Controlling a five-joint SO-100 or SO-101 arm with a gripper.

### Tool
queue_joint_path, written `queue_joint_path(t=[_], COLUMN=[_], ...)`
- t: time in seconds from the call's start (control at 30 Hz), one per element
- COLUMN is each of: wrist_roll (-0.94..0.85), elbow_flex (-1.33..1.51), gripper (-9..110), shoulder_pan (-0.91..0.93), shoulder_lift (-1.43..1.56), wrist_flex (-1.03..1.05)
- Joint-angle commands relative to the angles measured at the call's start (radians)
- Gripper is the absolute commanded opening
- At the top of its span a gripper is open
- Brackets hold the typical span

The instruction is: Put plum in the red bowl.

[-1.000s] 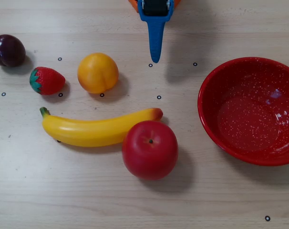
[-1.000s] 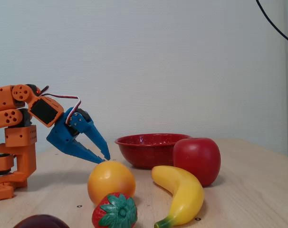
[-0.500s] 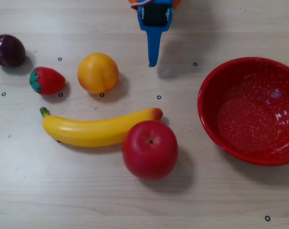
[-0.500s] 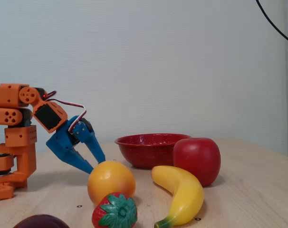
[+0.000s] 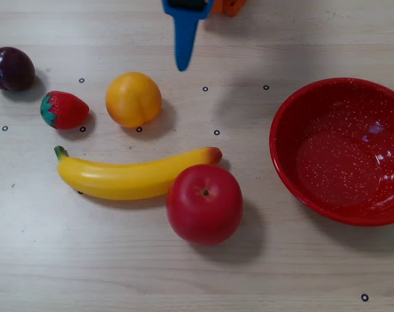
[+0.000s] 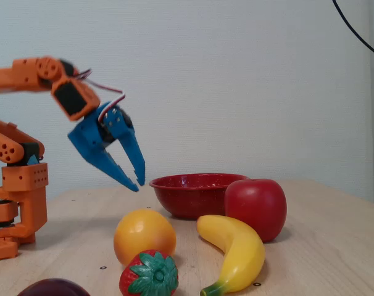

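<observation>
Pale wood-grain tabletop, dotted with small black ring marks, fills the overhead view, and a plain light wall closes off the fixed view behind it.

We locate the plum (image 5: 11,68) at the far left edge of the overhead view, resting on the table (image 5: 197,279). It is small, round and glossy, dark purple-maroon, with a faint highlight on its upper surface. In the fixed view only its top shows at the bottom left corner (image 6: 53,287). Nothing touches it.

Just beside the plum, to its lower right in the overhead view, lies the strawberry (image 5: 64,110). Further right sits the orange (image 5: 133,99). Below these we find the banana (image 5: 133,177), its right end touching the apple (image 5: 204,203).

The red bowl (image 5: 285,110) stands at the right edge of the overhead view, well apart from the plum, with all the other fruit between them. Its speckled inside is empty.

We judge the task as not yet begun in effect: no grasp is made, and approach, pick-up, carry across the table and release all remain.

The gripper (image 6: 136,180) hangs in the air, raised clear of the table and angled downward. Its two blue fingers stand spread apart in the fixed view and hold nothing. In the overhead view it enters from the top edge (image 5: 181,64), above the orange and well apart from the plum.
</observation>
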Motion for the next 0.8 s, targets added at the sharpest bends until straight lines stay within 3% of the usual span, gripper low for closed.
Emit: queue_joint_path(t=[0.0, 0.23, 0.47, 0.77], wrist_roll=[0.035, 0.081, 0.127, 0.250], elbow_flex=[-0.178, -0.423, -0.828, -1.086], gripper=[0, 0, 0, 1], shoulder_pan=[-0.055, -0.189, -0.316, -0.528], shoulder_lift=[-0.074, -0.261, -0.557, -0.804], wrist_flex=[0.066, 0.204, 0.472, 0.486])
